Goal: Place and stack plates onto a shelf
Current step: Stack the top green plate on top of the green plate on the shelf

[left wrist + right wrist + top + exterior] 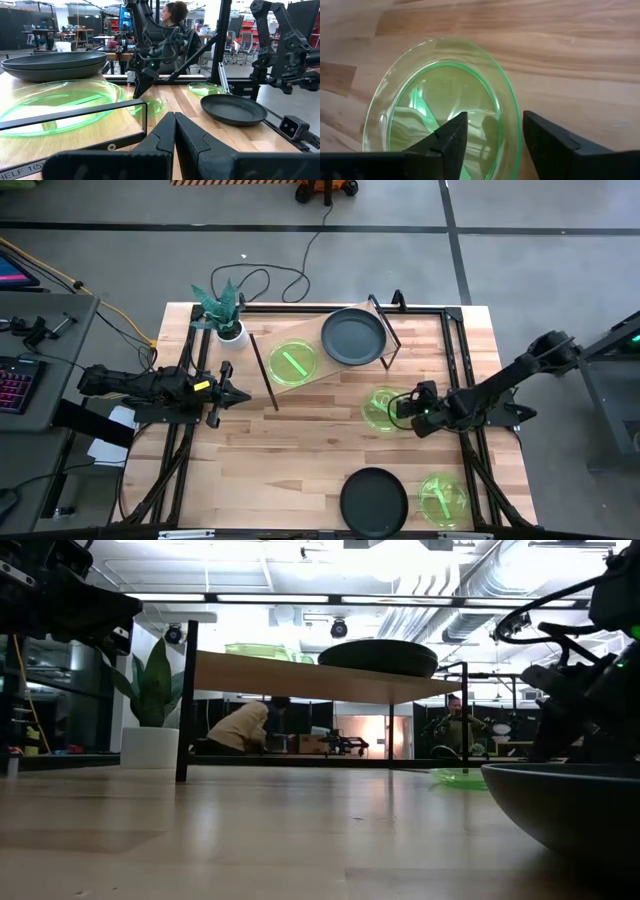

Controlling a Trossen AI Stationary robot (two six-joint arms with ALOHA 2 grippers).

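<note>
The shelf (325,372) stands at the table's far middle and carries a green plate (293,363) and a dark grey plate (352,336) side by side. Another green plate (378,408) lies flat on the table in front of the shelf's right end. My right gripper (402,408) is open over this plate's right rim (512,130): in the right wrist view (492,127) one finger stands over the plate's inside and one outside the rim. My left gripper (243,395) is shut and empty, to the left of the shelf (175,122).
A dark grey plate (373,500) and a green plate (442,498) lie at the table's near edge, right of the middle. A potted plant (225,315) stands at the far left corner, beside the shelf. People show in the room behind the table (245,725).
</note>
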